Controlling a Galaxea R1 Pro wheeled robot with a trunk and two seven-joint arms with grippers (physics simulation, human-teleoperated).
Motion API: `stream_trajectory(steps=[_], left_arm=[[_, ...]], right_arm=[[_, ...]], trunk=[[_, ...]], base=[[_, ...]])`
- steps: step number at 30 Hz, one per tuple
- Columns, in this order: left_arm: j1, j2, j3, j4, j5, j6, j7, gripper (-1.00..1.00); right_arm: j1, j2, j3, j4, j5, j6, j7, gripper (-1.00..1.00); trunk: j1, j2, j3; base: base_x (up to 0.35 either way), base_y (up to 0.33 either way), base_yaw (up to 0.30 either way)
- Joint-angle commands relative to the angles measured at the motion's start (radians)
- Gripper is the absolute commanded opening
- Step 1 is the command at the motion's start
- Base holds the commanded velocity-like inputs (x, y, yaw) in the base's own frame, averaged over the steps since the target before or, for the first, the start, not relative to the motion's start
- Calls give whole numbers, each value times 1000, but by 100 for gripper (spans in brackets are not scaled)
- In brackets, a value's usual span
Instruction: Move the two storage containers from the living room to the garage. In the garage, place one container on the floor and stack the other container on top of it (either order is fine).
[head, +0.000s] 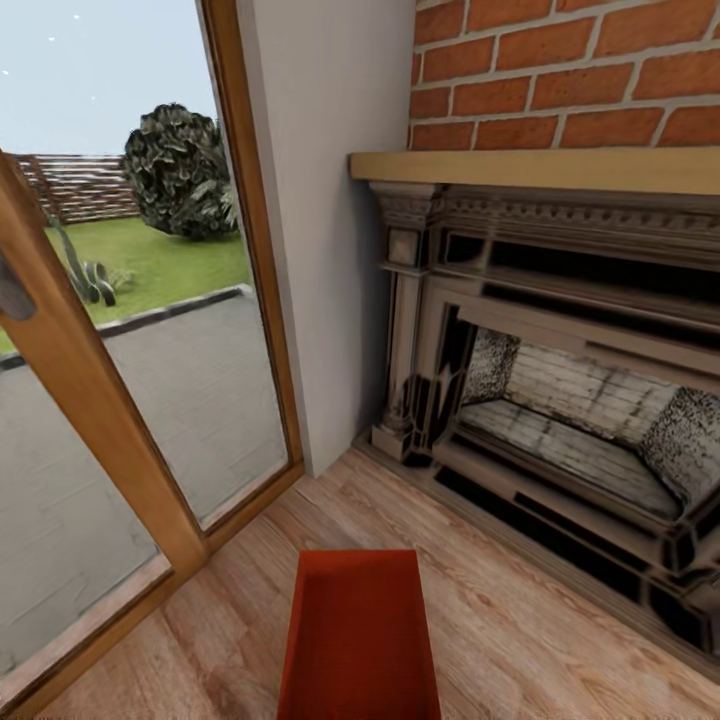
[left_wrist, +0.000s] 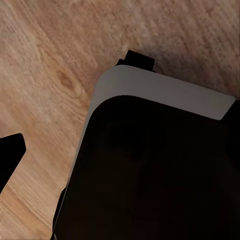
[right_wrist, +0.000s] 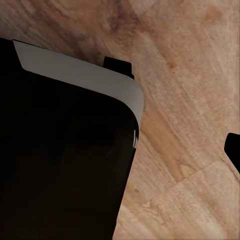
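Note:
One red-orange open-top storage container (head: 360, 640) sits low and centred in the head view, on the living room's light wood-plank floor (head: 520, 640), its inside empty. The second container is out of view. The left wrist view has one dark fingertip (left_wrist: 11, 152) of my left gripper at the picture's edge, over the planks beside my black, grey-rimmed base (left_wrist: 160, 90). One dark fingertip (right_wrist: 233, 149) of my right gripper shows likewise at the edge of the right wrist view. Both fingers stand far out to the side with nothing held.
The dark fireplace surround (head: 560, 400) under red brick (head: 560, 70) and a wooden mantel stands close on the right. A wood-framed glass door (head: 110, 400) to the garden runs along the left, and a pale wall strip (head: 330, 250) separates them.

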Motion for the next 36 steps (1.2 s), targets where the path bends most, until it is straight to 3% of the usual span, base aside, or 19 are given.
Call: stream_trajectory(steps=[1, 36], left_arm=[[0, 0, -6, 0, 7, -3, 3, 100], [0, 0, -6, 0, 7, -3, 3, 100]], right_arm=[[-1, 0, 5, 3, 0, -5, -3, 100], [-1, 1, 6, 3, -1, -4, -1, 100]], trunk=[[0, 0, -2], [0, 0, -58]], base=[[0, 0, 0], [0, 0, 0]])
